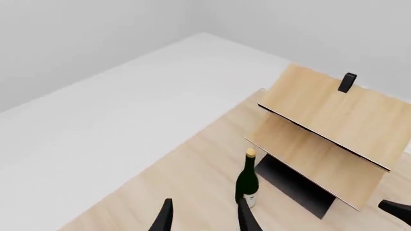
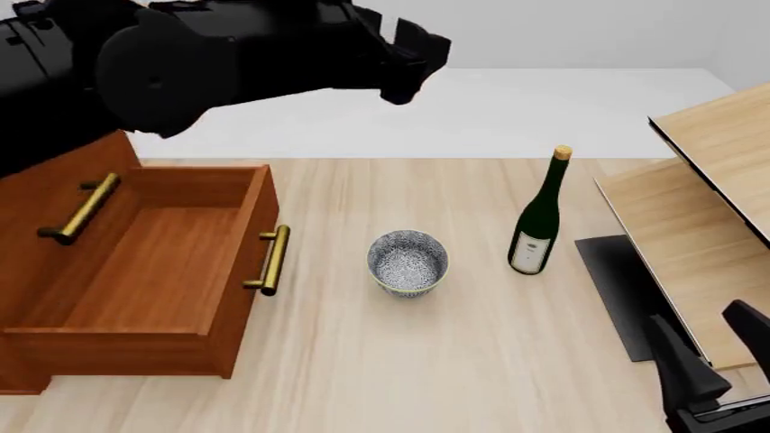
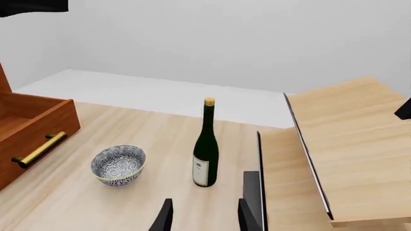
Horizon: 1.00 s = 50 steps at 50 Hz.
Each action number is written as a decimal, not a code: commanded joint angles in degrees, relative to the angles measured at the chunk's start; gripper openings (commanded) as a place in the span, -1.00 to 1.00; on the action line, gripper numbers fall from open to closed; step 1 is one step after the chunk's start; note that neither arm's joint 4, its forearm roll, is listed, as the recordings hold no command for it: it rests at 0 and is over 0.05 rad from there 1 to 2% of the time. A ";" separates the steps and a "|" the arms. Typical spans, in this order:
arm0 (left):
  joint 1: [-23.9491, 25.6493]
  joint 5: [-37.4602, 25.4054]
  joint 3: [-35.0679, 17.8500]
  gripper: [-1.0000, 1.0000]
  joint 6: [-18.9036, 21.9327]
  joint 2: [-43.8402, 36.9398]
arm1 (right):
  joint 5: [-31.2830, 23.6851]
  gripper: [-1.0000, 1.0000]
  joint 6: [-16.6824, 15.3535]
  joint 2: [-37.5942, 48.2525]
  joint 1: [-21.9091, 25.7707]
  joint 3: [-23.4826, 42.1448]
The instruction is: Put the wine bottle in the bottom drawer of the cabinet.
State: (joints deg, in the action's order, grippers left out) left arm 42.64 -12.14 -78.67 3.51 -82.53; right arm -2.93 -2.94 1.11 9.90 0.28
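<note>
Overhead, white walls; pale wood table (image 2: 481,361) (white floor beyond)

Colours here are pretty simple: tall slim dark green glass wine bottle (image 2: 538,219) with a gold foil cap and a white label with small dark print. Reddish-brown wooden cabinet (image 2: 49,180), its pulled-out deep bottom drawer (image 2: 144,271) the same reddish-brown, brass bar handles on both. Small round ceramic bowl (image 2: 407,262) has a fine blue-and-white speckled pattern. Pale light-wood table (image 2: 398,361), pale slanted-panel furniture (image 2: 710,180) with black edging, and black arms.
</note>
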 commanded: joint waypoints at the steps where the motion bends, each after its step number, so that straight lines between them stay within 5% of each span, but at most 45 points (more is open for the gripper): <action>1: 2.53 -3.27 -9.12 1.00 0.66 -7.63 | -0.65 1.00 -0.10 -0.53 -0.29 0.45; 35: 4.70 -10.45 -28.90 1.00 1.95 -22.83 | -1.35 1.00 0.29 -1.01 -0.52 0.86; 50: 5.34 -8.31 -27.99 1.00 0.76 -25.53 | -1.46 1.00 0.30 -1.04 -0.66 0.99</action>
State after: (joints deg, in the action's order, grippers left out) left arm 47.69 -21.48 -106.69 4.89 -105.97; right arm -4.34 -2.68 0.12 9.20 1.32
